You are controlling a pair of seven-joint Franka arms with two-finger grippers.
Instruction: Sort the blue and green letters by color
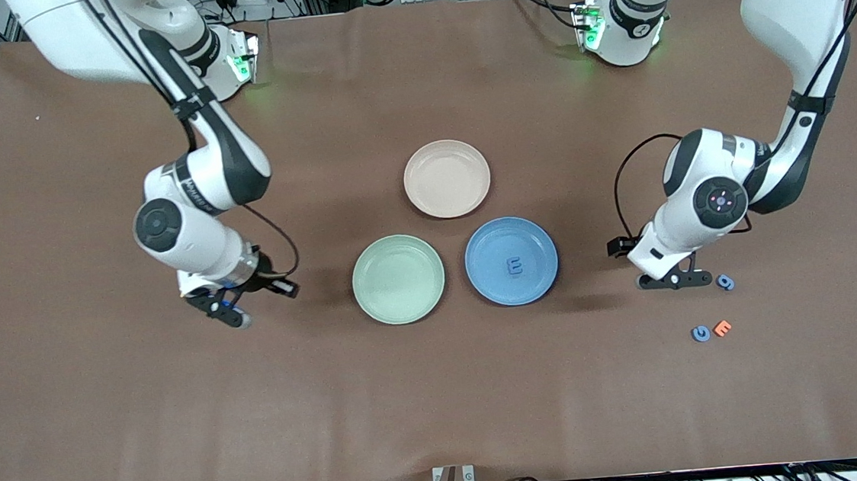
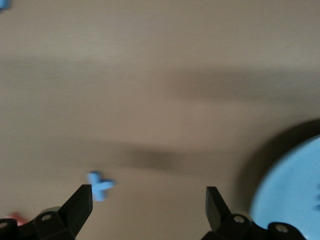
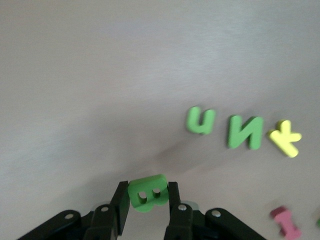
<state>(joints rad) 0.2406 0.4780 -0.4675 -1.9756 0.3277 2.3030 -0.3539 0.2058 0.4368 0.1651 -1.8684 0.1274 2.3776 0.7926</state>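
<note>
A brown table (image 1: 106, 419) carries three plates. In the front view the blue plate (image 1: 511, 261) holds a blue E (image 1: 514, 267), with the green plate (image 1: 398, 279) beside it toward the right arm's end. The left gripper (image 1: 674, 281) hangs low toward the left arm's end of the blue plate, a blue 9 (image 1: 725, 281) just beside it; nearer the camera lie a blue G (image 1: 701, 334) and an orange E (image 1: 723, 328). The right gripper (image 1: 229, 311) is past the green plate.

The left wrist view shows the fingers (image 2: 80, 202) spread wide and empty, a blue X (image 2: 100, 185) near one.

The right wrist view shows the jaws pinching a green B (image 3: 147, 193) above the table, where a green U (image 3: 201, 120), green N (image 3: 245, 132), yellow K (image 3: 285, 138) and pink letter (image 3: 286, 221) lie.
</note>
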